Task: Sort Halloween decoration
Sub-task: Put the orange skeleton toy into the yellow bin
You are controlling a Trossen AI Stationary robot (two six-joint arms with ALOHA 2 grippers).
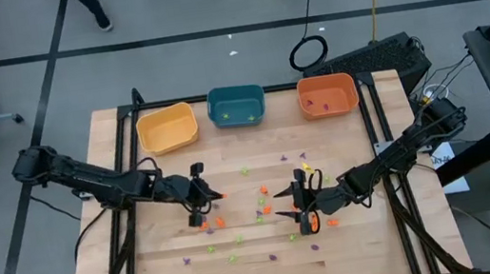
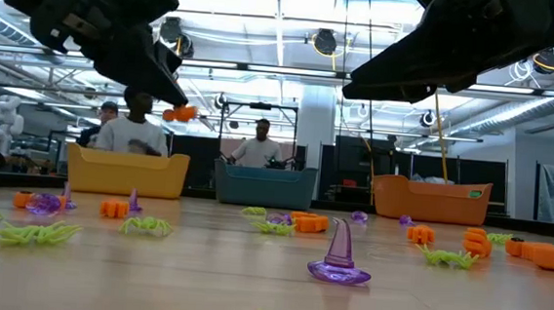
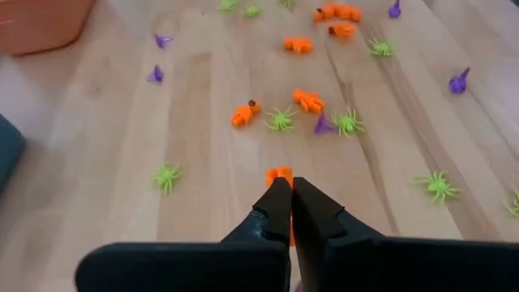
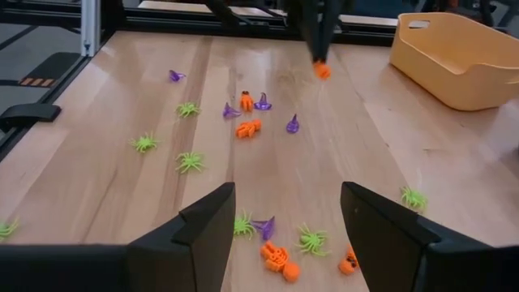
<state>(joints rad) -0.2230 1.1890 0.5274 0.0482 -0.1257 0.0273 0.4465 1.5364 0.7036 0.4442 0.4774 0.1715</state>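
Tiny orange, light-green and purple Halloween decorations (image 1: 265,213) lie scattered over the wooden table; in the left wrist view they show as green spiders (image 3: 280,120) and purple hats (image 3: 459,80). My left gripper (image 1: 211,197) hangs above the table's left middle, shut on one orange trinket (image 2: 177,113). At the right middle my right gripper (image 1: 295,202) stands open above the table, with nothing between its fingers (image 4: 207,223). My left gripper pinches a small orange trinket (image 3: 280,174) between its two fingertips, with part of it sticking out past them. The fingers slant down toward the table's right. The trinket is lifted clear of the table (image 4: 322,70).
Three bins stand in a row along the far edge: yellow (image 1: 167,127), teal (image 1: 236,106) and orange (image 1: 327,95). A purple witch hat (image 2: 339,252) stands near the front. People sit in the room beyond the table.
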